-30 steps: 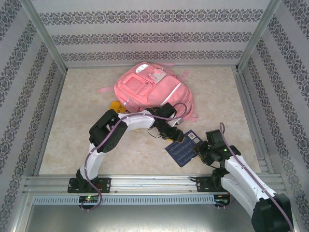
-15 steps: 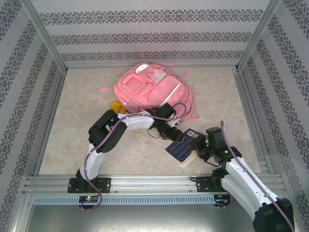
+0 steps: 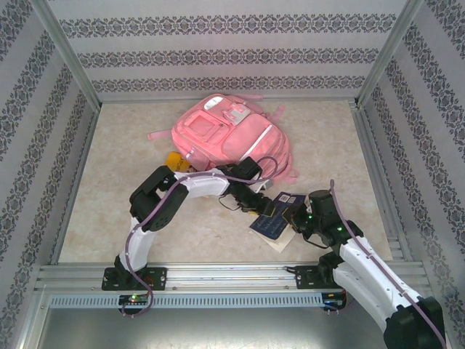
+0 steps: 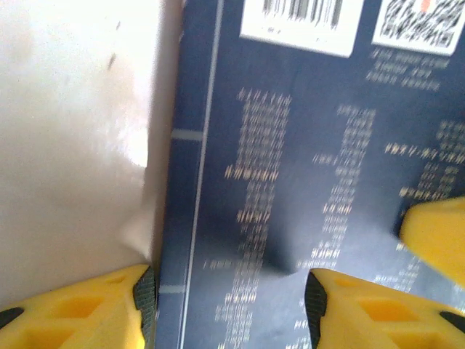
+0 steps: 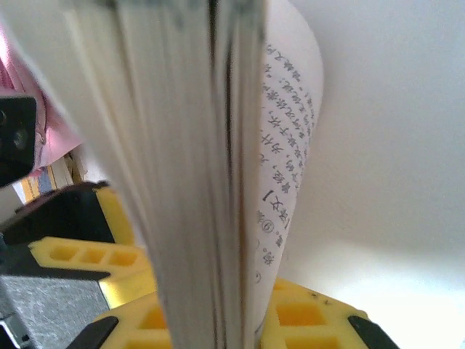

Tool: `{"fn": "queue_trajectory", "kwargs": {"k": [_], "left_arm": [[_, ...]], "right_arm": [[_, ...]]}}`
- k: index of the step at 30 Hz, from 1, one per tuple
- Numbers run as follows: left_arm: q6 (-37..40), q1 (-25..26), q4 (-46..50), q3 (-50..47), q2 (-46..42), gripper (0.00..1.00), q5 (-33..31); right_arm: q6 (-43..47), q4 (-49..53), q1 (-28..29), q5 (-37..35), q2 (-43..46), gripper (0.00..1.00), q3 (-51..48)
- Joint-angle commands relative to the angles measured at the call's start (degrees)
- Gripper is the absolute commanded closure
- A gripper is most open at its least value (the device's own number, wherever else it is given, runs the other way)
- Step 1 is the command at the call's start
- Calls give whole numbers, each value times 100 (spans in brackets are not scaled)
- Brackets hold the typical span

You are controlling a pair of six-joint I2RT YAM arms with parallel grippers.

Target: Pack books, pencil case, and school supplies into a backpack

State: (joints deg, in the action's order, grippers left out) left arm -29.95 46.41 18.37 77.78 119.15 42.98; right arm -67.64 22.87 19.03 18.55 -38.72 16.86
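Observation:
The pink backpack [image 3: 229, 134] lies at the back middle of the table. In front of it a navy book [image 3: 272, 222] with white print is tilted, its pale pages showing underneath. My left gripper [image 3: 267, 209] hovers over the book's cover [image 4: 305, 145], its jaws open [image 4: 229, 291]: one pad at the spine edge, the other over the print. My right gripper [image 3: 296, 222] is shut on the book's near-right edge. Between its yellow fingers [image 5: 218, 320] stand the page edges [image 5: 189, 145], and one printed page curls out. The pencil case is out of view.
A yellow book corner [image 3: 174, 158] pokes out at the backpack's left front. The table [image 3: 145, 218] is walled by patterned panels, with metal rails along the near edge [image 3: 218, 276]. The left arm arches across the middle toward the book.
My right gripper has closed on the navy book's edge and lifted that side, so pages now show under it. The left gripper stayed about where it was.

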Motion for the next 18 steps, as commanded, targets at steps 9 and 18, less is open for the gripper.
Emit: {"fn": "queue_trajectory", "kwargs": {"k": [9,18], "left_arm": [[-588,-694,-356,-1062,-1576,37,219],[-2502,-1044,-3203,-1828,-1728,30,1685]], "right_arm": [[387,-470,-109,647,406,91,601],[221,-1145,-222,1203,218,89,1115]]}}
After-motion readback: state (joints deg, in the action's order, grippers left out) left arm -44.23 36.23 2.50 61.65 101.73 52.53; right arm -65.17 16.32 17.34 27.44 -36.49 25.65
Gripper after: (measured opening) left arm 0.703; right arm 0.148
